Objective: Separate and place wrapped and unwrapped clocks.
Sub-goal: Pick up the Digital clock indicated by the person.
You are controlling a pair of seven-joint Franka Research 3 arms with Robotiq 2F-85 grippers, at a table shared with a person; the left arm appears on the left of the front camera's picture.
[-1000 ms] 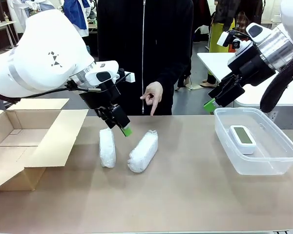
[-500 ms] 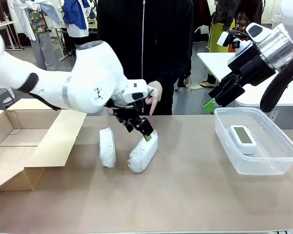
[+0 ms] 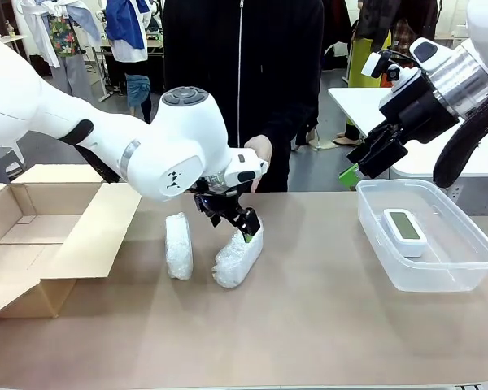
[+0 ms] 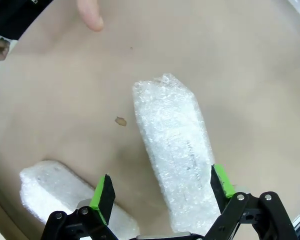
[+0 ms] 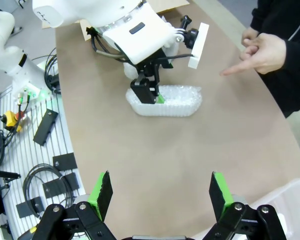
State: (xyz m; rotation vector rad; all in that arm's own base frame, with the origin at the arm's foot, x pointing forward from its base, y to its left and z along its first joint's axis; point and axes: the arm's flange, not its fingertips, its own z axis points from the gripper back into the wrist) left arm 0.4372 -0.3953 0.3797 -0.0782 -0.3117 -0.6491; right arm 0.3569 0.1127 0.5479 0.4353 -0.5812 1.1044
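Two wrapped bundles of white bubble wrap lie side by side mid-table, the left one [image 3: 178,245] and the right one [image 3: 237,253]. My left gripper [image 3: 244,228] is down over the right bundle's far end, open. In the left wrist view that bundle [image 4: 172,140] runs between the green pads [image 4: 103,192], closer to the right one, and the other bundle [image 4: 52,192] lies off to the left. The unwrapped clock [image 3: 404,230], white with a dark screen, lies in a clear plastic bin [image 3: 378,236]. My right gripper [image 3: 363,166] hangs open above the bin's far left corner.
An open cardboard box [image 3: 41,236] stands at the table's left. A person in black stands at the far edge, one hand [image 3: 262,152] pointing down just behind my left gripper. In the right wrist view the hand [image 5: 262,52] points toward the bundle [image 5: 182,100].
My left arm has swung right from above the left bundle and come down over the right bundle, jaws still open. The right arm, the clock and the bundles have not moved.
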